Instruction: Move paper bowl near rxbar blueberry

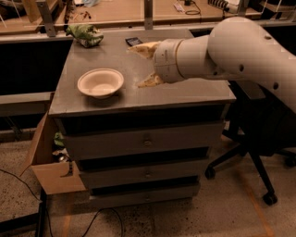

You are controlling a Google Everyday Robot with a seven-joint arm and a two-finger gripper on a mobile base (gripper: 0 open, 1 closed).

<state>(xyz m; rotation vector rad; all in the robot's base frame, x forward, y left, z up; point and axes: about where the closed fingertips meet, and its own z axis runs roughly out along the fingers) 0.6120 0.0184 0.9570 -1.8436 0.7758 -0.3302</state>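
The cream-white paper bowl [100, 83] sits upright on the grey cabinet top [194, 90], near its front left. The dark rxbar blueberry [133, 41] lies flat at the back middle of the top. My gripper [141, 65] reaches in from the right over the top, its two tan fingers spread wide apart and holding nothing. It is to the right of the bowl and in front of the bar. The upper fingertip [134, 49] is close to the bar; the lower fingertip [143, 84] is well above the surface.
A green-and-white snack bag [84, 34] lies at the back left corner. The cabinet has drawers [146, 139] below. An open cardboard box [48, 159] stands at its left, a black office chair [252, 139] at its right. A wooden desk [120, 11] runs behind.
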